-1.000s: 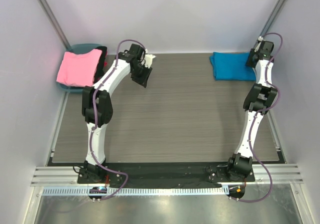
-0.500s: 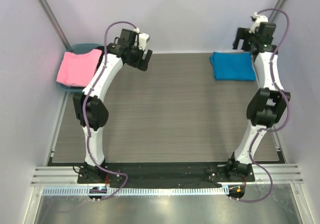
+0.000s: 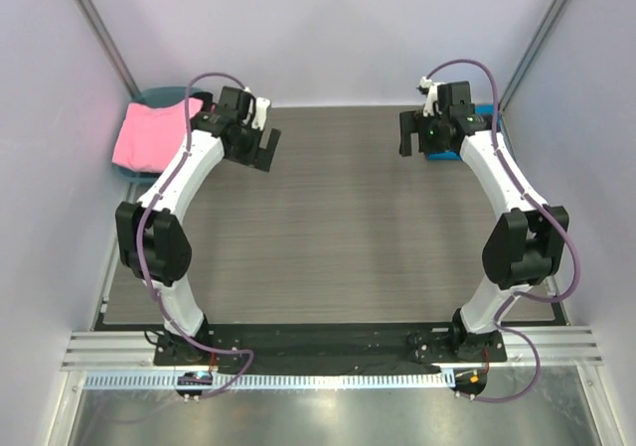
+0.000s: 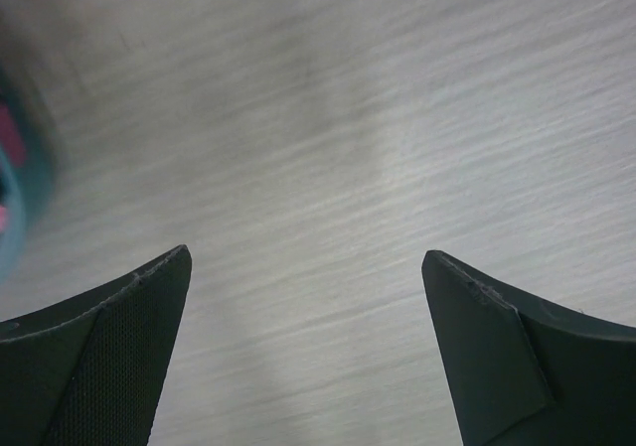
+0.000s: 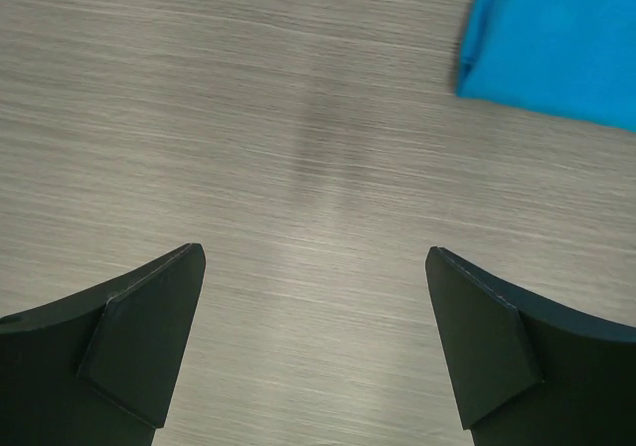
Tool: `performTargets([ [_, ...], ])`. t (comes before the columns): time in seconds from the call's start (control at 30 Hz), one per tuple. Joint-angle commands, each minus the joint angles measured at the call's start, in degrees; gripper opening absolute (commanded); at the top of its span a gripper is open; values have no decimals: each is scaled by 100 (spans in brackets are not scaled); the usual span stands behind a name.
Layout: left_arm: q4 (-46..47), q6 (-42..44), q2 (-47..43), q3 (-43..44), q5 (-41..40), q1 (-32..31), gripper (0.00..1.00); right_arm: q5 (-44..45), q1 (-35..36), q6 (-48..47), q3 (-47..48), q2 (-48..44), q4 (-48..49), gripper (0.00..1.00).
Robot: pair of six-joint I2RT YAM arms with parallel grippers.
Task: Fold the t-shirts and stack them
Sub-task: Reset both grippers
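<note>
One down, seemingly: blue t-shirt (image 5: 556, 39) folded at one o'clock; pink t-shirt (image 3: 149, 133) draped over basket (image 3: 159, 96) at ten o'clock, waiting to be folded and stacked; left gripper (image 4: 306, 257) and right gripper (image 5: 316, 252) gaping wide, holding nothing.

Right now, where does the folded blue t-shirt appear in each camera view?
Top external: the blue t-shirt lies at the far right of the table, mostly hidden behind the right arm.
Left wrist: not in it.
Right wrist: upper right corner, beyond the open right tool.
Shared landmark: the wood-grain table, seen in all three views.
</note>
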Motion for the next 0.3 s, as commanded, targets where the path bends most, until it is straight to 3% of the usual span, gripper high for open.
performTargets([
  [0.0, 97, -424, -353, -247, 155, 249, 100, 530, 53, 134, 159, -480, -129, 100],
  [0.27, 63, 138, -970, -327, 370, 680, 100, 873, 387, 108, -183, -543, -156, 100],
])
